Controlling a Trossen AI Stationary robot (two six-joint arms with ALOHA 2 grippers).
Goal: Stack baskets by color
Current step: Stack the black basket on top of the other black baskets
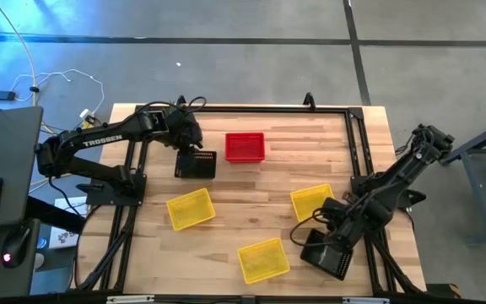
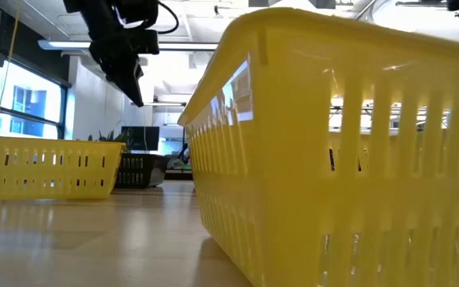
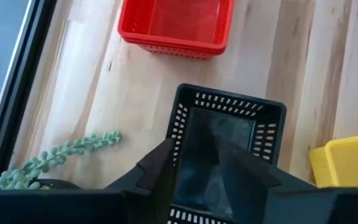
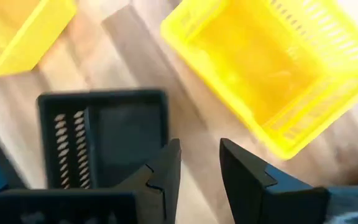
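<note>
My left gripper [image 3: 201, 168] hangs open above a black basket [image 3: 225, 134] that stands on its base at the far left, beside a red basket [image 1: 245, 147]. In the low view, this gripper [image 2: 126, 68] is well above the black basket [image 2: 138, 170]. My right gripper [image 4: 201, 162] is open and touches nothing. It hangs between a second black basket [image 4: 104, 134] at the near right corner and a yellow basket [image 4: 272, 68]. Two more yellow baskets [image 1: 191, 209] [image 1: 264, 260] stand on the table's near half.
A green plant strand [image 3: 61, 155] lies on the wood beside the left black basket. A black metal frame [image 1: 357, 143] runs along the table's edges. Bare wood lies between the red basket and the yellow ones. The nearest yellow basket [image 2: 333, 143] fills most of the low view.
</note>
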